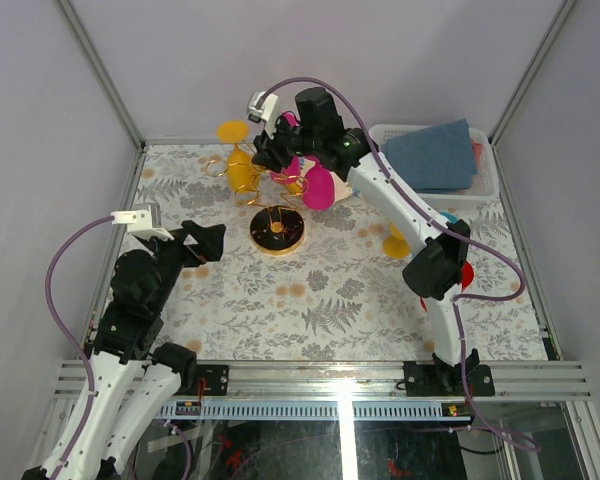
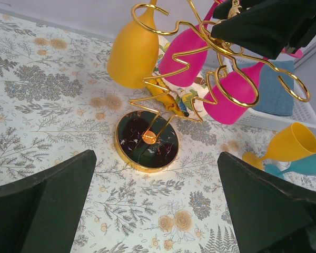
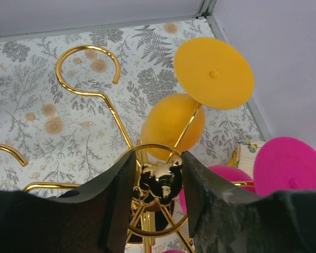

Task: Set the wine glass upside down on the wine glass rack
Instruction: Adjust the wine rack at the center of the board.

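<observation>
Right gripper [image 3: 158,163] above wine glass rack [image 1: 277,230] — fingers [image 3: 116,211] flanking its gold top knob [image 3: 157,182], grip unclear, left gripper [image 2: 157,158] spread wide

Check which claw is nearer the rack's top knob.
Right. The right claw sits over the gold knob, straddling it; the left claw hovers open near the rack base, farther off.

A desk [image 1: 380,300] covered in a pale print of grey ferns and orange flowers carries a white slatted basket [image 1: 489,186] at its far right corner, with a folded blue cloth [image 1: 430,155] in it. Near the basket, a yellow goblet [image 2: 292,142] stands upright on its base, with a teal goblet [image 2: 312,163] just beside it.
</observation>
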